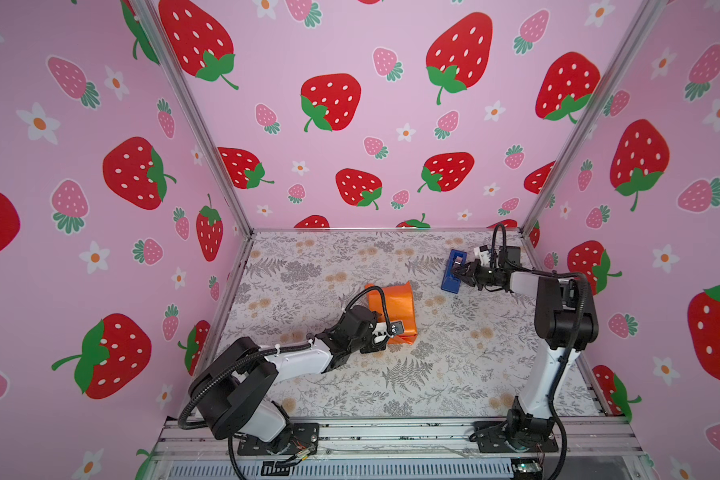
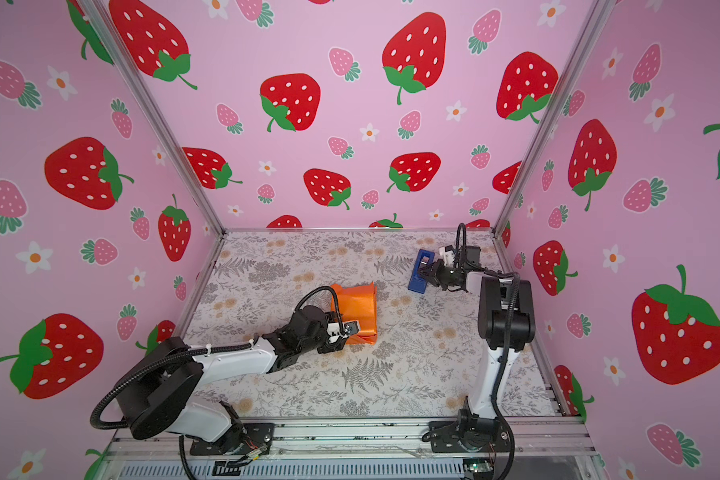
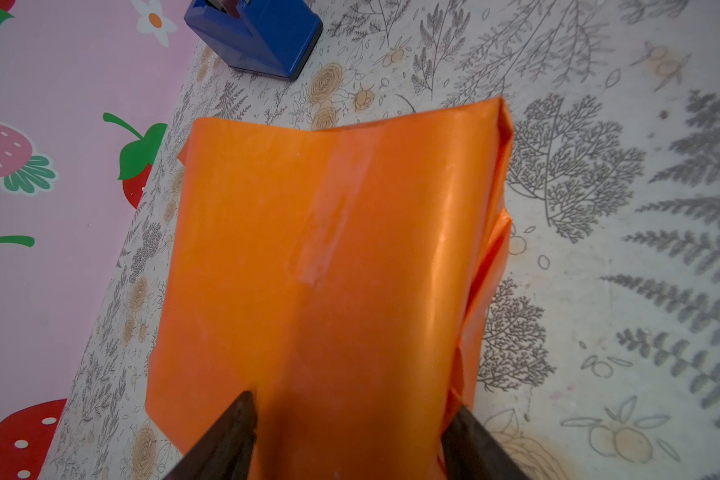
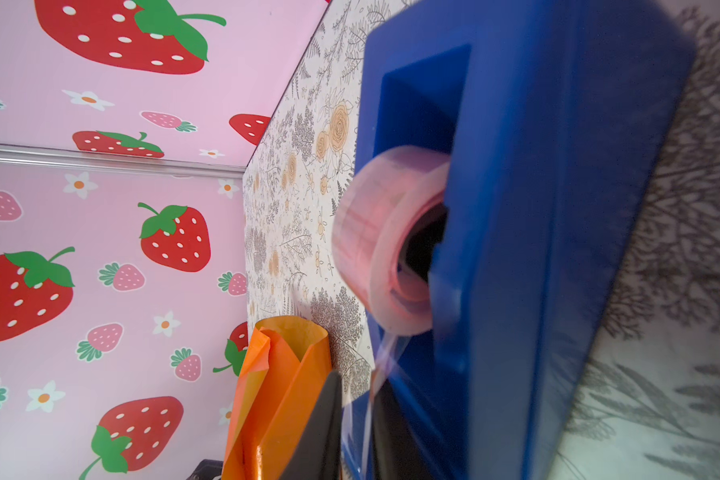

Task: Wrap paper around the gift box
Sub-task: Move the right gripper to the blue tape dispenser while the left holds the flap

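The glossy orange paper (image 1: 395, 305) (image 2: 358, 303) lies folded into a bundle near the table's middle. The gift box is hidden inside it. My left gripper (image 1: 385, 332) (image 2: 346, 330) (image 3: 354, 403) is around the bundle's near end, one finger on each side. A clear tape piece (image 3: 321, 245) runs along the top seam. At the back right, my right gripper (image 1: 458, 272) (image 2: 422, 272) (image 4: 360, 382) is at the blue tape dispenser (image 1: 449, 284) (image 4: 537, 208). Its jaws are nearly together on the clear tape strip (image 4: 385, 353) coming off the roll (image 4: 383, 241).
The floral tablecloth (image 1: 433, 374) covers the table. Strawberry-print walls (image 1: 350, 124) close in the back and both sides. A metal rail (image 1: 391, 432) with both arm bases runs along the front edge. The dispenser stands close to the back right corner.
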Motion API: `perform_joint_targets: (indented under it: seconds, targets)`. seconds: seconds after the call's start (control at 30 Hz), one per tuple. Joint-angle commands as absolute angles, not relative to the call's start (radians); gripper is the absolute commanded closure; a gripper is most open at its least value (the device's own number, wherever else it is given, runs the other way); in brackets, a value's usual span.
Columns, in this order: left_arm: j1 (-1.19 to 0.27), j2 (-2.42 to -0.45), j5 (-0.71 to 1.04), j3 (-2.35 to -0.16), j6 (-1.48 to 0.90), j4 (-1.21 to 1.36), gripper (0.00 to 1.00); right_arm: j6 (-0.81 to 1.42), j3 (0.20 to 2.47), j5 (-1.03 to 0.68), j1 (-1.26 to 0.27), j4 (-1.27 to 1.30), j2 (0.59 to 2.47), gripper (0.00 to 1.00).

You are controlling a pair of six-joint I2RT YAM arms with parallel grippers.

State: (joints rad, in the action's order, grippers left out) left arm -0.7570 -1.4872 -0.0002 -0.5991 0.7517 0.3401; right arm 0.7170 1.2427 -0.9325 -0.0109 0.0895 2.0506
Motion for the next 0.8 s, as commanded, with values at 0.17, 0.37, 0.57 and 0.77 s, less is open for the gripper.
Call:
perform_joint_targets:
  seconds: [0.17, 0.37, 0.57, 0.77]
  targets:
    - [-0.755, -1.487, 0.003, -0.604, 0.752, 0.263, 0.30, 0.744, 1.279, -0.953, -0.010, 0.083, 2.082, 0.96]
    - [-0.755, -1.487, -0.001, -0.604, 0.754, 0.262, 0.30, 0.758, 1.271, -0.946, -0.011, 0.084, 2.025, 1.00]
    - [-0.755, -1.488, 0.000, -0.604, 0.747, 0.261, 0.30, 0.761, 1.216, -0.970, -0.011, 0.065, 1.928, 1.00]
    - [-0.755, -1.492, -0.006, -0.607, 0.747, 0.262, 0.30, 0.749, 1.092, -1.000, -0.036, 0.062, 1.835, 1.00]
